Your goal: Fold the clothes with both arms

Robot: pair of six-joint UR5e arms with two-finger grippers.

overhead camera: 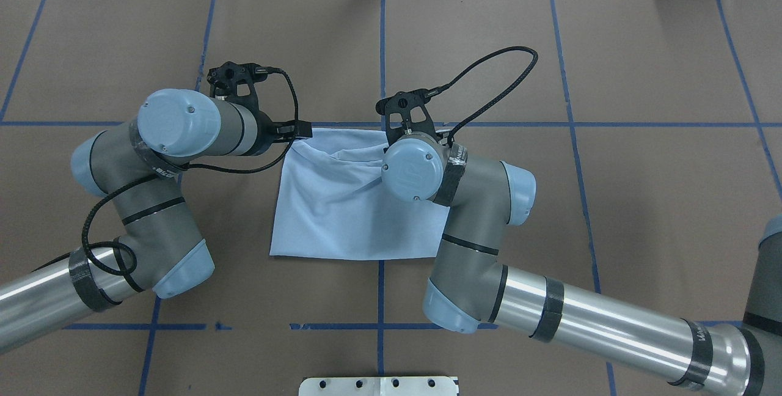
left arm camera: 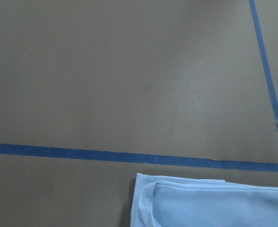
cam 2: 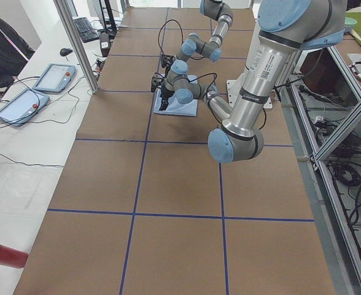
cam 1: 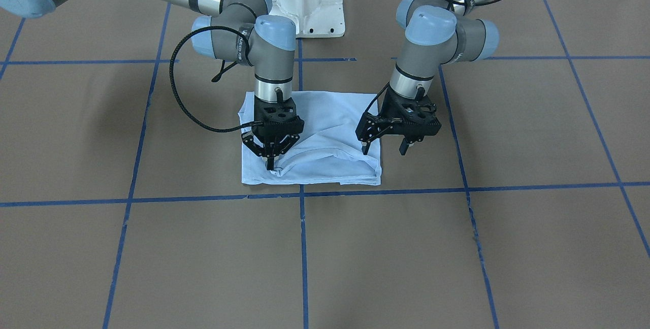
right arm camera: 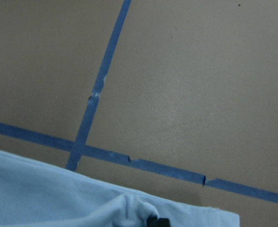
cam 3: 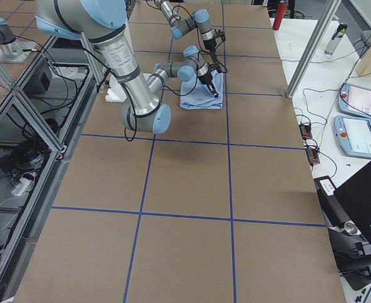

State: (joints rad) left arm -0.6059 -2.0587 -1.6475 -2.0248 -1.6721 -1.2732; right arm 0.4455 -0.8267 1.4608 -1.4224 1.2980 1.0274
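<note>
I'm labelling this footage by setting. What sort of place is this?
Probably a robotics lab: a brown paper-covered table gridded with blue tape, a grey-silver left arm and right arm over a light blue T-shirt, and red-buttoned control pendants on a white side bench.

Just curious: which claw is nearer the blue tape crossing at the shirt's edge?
Right. The right gripper pinches the T-shirt just beside the tape crossing; the left gripper hangs open at the T-shirt's other side.
</note>
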